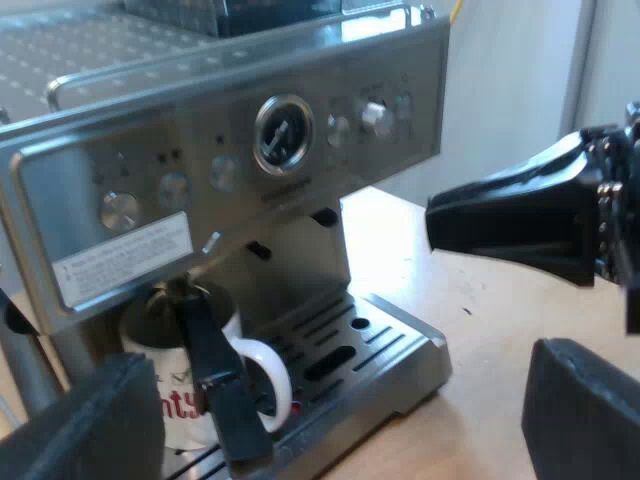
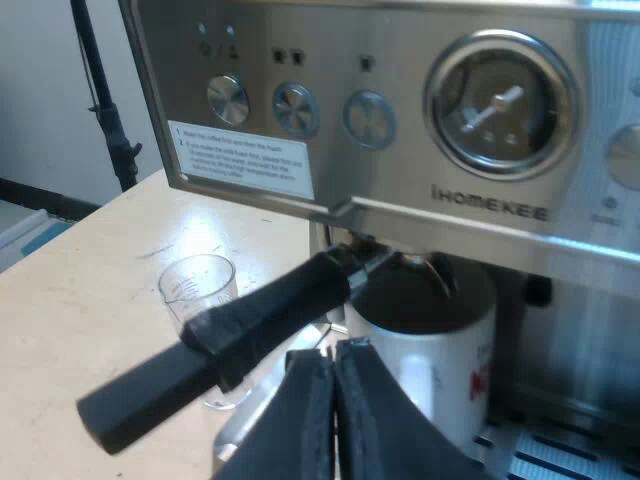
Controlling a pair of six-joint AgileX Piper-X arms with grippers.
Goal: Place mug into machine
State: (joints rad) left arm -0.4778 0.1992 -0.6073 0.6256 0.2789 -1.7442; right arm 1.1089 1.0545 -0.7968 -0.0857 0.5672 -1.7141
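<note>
A white mug (image 1: 195, 405) with red lettering stands on the espresso machine's drip tray (image 1: 385, 365), right under the metal holder locked into the machine's front. The holder's dark handle (image 1: 222, 385) juts out over the mug's rim. My left gripper (image 1: 340, 410) is open, its fingers wide apart a short way off from the tray, holding nothing. My right gripper (image 2: 333, 410) is shut with nothing in it, well off from the mug (image 2: 430, 350) and the handle (image 2: 225, 340). From the left wrist, the right gripper (image 1: 480, 215) hangs over the table beside the machine.
The espresso machine (image 1: 250, 130) has a pressure gauge (image 2: 500, 105), round knobs and a white label on its steel front. A clear measuring glass (image 2: 198, 295) stands on the light wooden table (image 1: 500, 310) near the handle's end. A black stand pole (image 2: 105, 105) rises beyond the table.
</note>
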